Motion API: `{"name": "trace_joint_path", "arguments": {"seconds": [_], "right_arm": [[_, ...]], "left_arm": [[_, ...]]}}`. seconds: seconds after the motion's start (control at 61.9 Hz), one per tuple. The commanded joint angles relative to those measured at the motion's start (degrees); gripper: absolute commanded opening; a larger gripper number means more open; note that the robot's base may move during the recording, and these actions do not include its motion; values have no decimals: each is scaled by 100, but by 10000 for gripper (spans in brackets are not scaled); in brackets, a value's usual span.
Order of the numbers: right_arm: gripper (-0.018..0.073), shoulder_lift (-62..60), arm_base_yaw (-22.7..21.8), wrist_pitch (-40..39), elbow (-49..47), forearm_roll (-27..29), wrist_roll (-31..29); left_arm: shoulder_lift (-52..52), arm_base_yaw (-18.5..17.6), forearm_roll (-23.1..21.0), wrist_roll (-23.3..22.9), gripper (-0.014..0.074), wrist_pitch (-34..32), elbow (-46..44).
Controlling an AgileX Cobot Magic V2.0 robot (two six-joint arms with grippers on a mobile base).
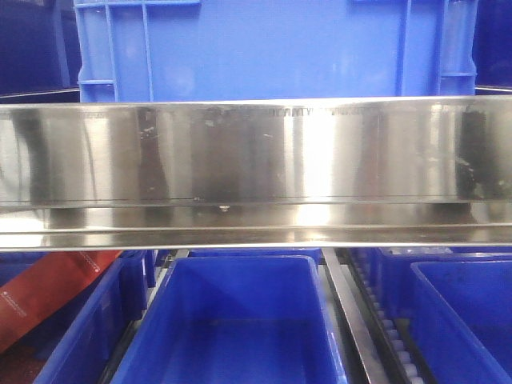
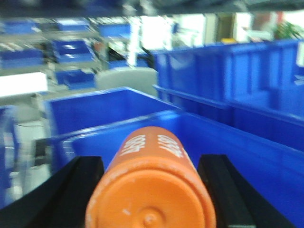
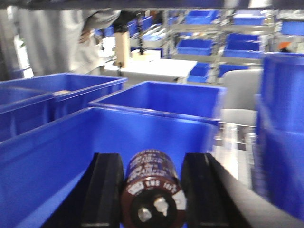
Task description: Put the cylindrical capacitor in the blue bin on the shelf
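The cylindrical capacitor (image 2: 151,190), orange with white "4680" print, lies end-on between the black fingers (image 2: 83,190) of my left gripper (image 2: 152,161), which is shut on it. It hangs over the inside of a blue bin (image 2: 247,156). My right gripper (image 3: 153,159) is shut on a dark brown capacitor (image 3: 152,187) with two metal terminals, over another blue bin (image 3: 57,152). In the front view the shelf's shiny steel rail (image 1: 256,152) crosses the picture with an open blue bin (image 1: 232,320) below it. Neither gripper shows there.
A large blue crate (image 1: 272,48) stands above the rail. More blue bins (image 1: 464,312) flank the middle one, with a roller track (image 1: 392,328) between rows. A red object (image 1: 48,288) lies at lower left. A person (image 3: 57,38) stands beyond the bins.
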Motion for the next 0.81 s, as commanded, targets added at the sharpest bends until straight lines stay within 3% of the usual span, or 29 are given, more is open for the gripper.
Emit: {"name": "trace_joint_path", "arguments": {"seconds": [0.0,0.161,0.339,0.404,0.517,0.646,0.711,0.791], "right_arm": [[-165,441,151,-355,-283,-43,-36],[-142,1191,249,-513,-590,-43,-36],[151,1683,277,-583,-783,22,-36],[244,1752,277,-607,-810,55,-36],[356,1769,277,-609,-810,55,-36],[430,1769,277,-609,-810,55,-36],[438,1758,277,-609,-810,55,-36],[432,1687,277,-609,-810,55,-36]], "left_arm": [[454,-136,31,0,-111,-304,-339],[1112,-169,-150,0,-111,-515,-625],[1402,-169,-242,0,-108,-515,-626],[1412,-169,-278,0,-64,-445,-626],[1412,-169,-278,0,148,-453,-626],[1412,-169,-306,0,507,-462,-626],[1412,-169,-419,0,605,-462,-626],[1412,-169,-419,0,610,-462,-626]]}}
